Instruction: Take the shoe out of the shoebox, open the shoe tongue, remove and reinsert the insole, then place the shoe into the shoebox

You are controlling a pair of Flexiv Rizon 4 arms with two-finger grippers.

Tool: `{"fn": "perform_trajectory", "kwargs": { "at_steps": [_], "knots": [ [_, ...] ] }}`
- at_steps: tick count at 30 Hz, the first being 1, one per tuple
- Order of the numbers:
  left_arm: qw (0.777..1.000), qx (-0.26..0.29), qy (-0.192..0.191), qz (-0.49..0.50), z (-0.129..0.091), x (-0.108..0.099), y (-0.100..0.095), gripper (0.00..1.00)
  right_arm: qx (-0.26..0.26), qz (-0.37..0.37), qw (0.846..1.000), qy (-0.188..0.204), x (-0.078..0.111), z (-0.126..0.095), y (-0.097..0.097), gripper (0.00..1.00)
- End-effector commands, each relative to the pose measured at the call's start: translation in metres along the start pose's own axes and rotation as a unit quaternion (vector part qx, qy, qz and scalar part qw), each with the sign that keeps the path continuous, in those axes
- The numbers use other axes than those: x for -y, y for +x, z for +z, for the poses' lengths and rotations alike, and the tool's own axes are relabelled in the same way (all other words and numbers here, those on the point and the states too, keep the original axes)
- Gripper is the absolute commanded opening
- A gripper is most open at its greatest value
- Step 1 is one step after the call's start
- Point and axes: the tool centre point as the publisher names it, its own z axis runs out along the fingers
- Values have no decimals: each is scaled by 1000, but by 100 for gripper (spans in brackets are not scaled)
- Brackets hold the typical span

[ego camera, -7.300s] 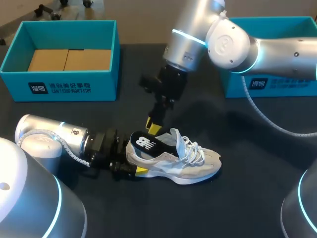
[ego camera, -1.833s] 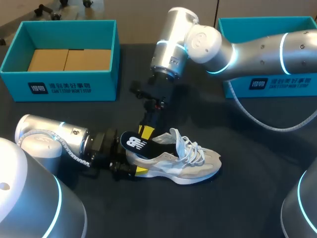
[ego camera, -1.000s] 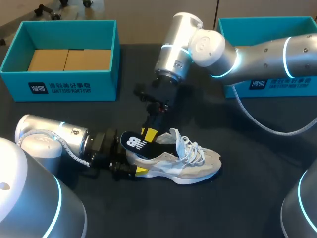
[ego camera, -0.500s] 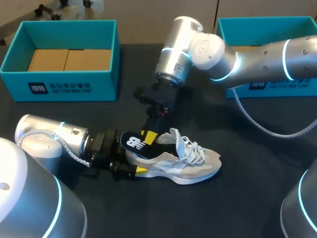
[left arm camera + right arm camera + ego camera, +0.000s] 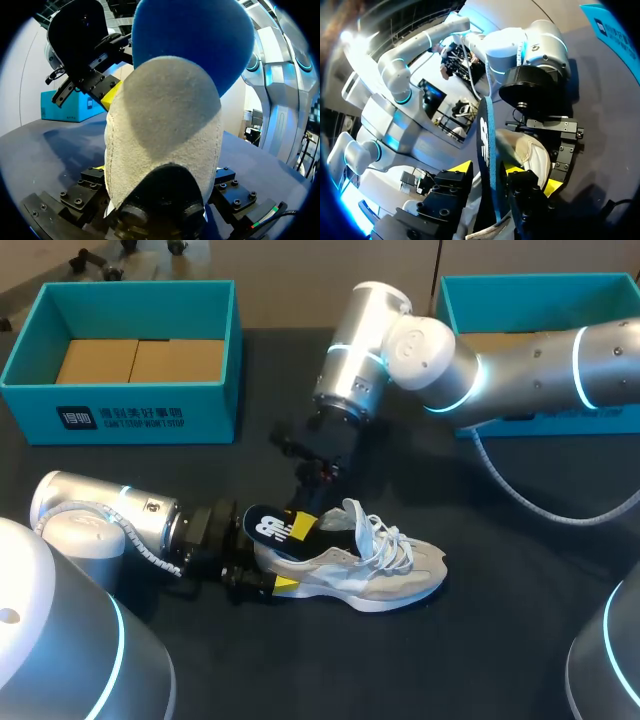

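Note:
A grey and white shoe (image 5: 380, 565) lies on its sole on the dark table, toe to the right. My left gripper (image 5: 262, 578) is at table height, closed on its heel (image 5: 165, 145) from both sides. A dark blue insole (image 5: 265, 523) with a white logo sticks up out of the heel opening, tilted back over the left gripper. My right gripper (image 5: 300, 524) comes down from above and is closing on the insole (image 5: 486, 135), which shows edge-on between its yellow tips (image 5: 462, 167). In the left wrist view the insole (image 5: 200, 45) rises above the heel.
A teal shoebox (image 5: 120, 415) with brown cardboard inside stands at the back left. A second teal box (image 5: 545, 410) stands at the back right, partly behind my right arm. Bare dark table lies in front of and to the right of the shoe.
My right gripper has slid a little lower along the insole toward the shoe, and its arm has shifted slightly right. The insole, the shoe and my left arm have stayed put.

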Motion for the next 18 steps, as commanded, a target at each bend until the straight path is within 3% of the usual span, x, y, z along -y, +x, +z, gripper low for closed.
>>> {"fn": "perform_trajectory", "kwargs": {
  "at_steps": [1, 6, 7, 18],
  "knots": [
    [1000, 0, -2, -1, 1, -2, -1, 0, 3, -1, 1000, -2, 0, 2, 2, 27],
    [1000, 0, -2, -1, 1, -2, -1, 0, 2, -1, 1000, -3, 0, 4, 2, 15],
    [1000, 0, -2, -1, 1, -2, -1, 0, 2, -1, 1000, -3, 0, 4, 2, 1],
    [1000, 0, -2, -1, 1, -2, -1, 0, 6, -11, 1000, 1, -6, 1, 4, 0]
  ]
}}
